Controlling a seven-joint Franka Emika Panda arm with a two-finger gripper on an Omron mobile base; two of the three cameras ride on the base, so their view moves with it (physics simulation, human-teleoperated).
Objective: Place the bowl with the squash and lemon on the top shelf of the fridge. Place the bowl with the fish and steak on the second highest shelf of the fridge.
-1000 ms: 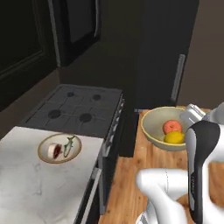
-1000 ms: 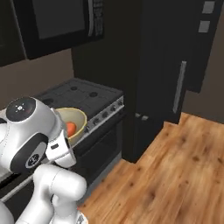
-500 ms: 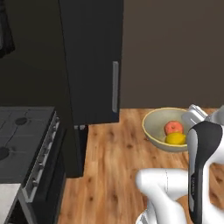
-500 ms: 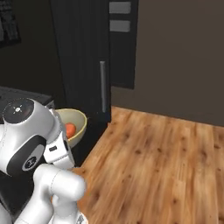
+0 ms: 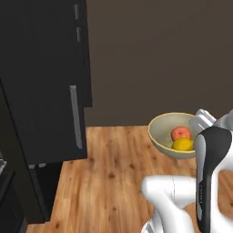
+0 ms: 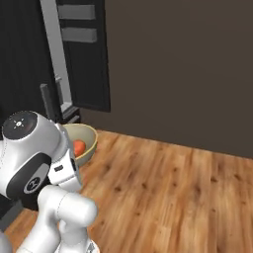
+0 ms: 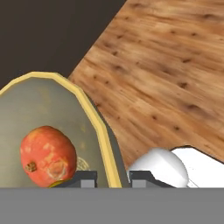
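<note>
A deep tan bowl [image 5: 160, 135] hangs above the wood floor to the right of the fridge, with the orange-red squash [image 5: 181, 133] and the yellow lemon [image 5: 183, 144] inside it. My gripper [image 7: 113, 177] is shut on the bowl's yellow rim [image 7: 94, 116], one finger inside and one outside. In the hand view the squash [image 7: 48, 155] lies just by the inner finger. The right base view shows the bowl [image 6: 88, 142] and squash [image 6: 79, 147] beside my arm. The black fridge [image 5: 43, 86] stands at the left with a door open and its silver handle [image 5: 75, 116] facing me.
Wood floor [image 5: 111, 182] stretches between me and the fridge. A dark brown wall [image 5: 159, 54] closes off the back. The fridge front [image 6: 86, 74] rises at the left of the right base view. A dark appliance corner [image 5: 8, 200] sits at the lower left.
The whole picture has swung: stove, counter and the dish there have slid out of view and the fridge has come closer. The bowl stays in my gripper, unchanged.
</note>
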